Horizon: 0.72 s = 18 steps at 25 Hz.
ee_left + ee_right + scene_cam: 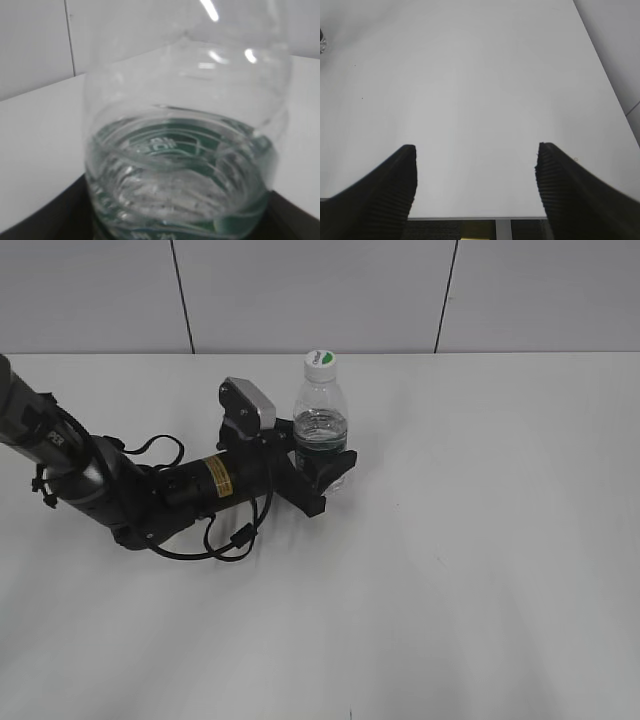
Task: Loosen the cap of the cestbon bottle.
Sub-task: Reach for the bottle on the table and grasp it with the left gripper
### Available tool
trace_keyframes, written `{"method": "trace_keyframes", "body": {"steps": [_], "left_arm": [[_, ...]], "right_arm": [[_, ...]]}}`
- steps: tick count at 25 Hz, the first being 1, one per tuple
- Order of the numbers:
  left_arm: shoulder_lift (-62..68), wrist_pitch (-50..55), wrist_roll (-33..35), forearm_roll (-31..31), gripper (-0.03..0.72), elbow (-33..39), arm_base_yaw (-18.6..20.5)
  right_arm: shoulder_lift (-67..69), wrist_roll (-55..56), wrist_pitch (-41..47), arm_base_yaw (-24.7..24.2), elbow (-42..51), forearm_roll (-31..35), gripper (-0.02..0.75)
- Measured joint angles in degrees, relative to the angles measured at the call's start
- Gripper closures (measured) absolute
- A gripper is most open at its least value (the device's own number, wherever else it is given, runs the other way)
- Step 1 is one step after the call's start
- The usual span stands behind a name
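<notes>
The bottle (321, 430) is being braced, upright near 12 o'clock on the tabletop (480, 540). The left end effector (318, 472), reached in low from 8 o'clock, straddles its label band; a firm clamp can't be confirmed. The cap (320, 360) is untouched; next it gets twisted by the right end effector (476, 185), spread open and empty.

Left arm (45, 435): white letters "PER" on its dark casing. Cestbon bottle (321, 430) label and cap (320, 360) lettering: illegible.
</notes>
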Motion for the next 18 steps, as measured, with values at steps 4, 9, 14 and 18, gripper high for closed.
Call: {"method": "trace_keyframes", "body": {"steps": [4, 9, 14, 18], "left_arm": [[0.0, 0.0, -0.1, 0.0, 0.279, 0.0, 0.0], [0.0, -0.1, -0.2, -0.1, 0.279, 0.0, 0.0], [0.1, -1.1, -0.2, 0.8, 0.279, 0.0, 0.1], [0.1, -2.0, -0.3, 5.8, 0.279, 0.1, 0.8]], "right_arm": [[0.0, 0.0, 0.0, 0.0, 0.0, 0.0, 0.174], [0.0, 0.0, 0.0, 0.0, 0.0, 0.0, 0.174], [0.0, 0.0, 0.0, 0.0, 0.0, 0.0, 0.174], [0.0, 0.0, 0.0, 0.0, 0.0, 0.0, 0.174]]}}
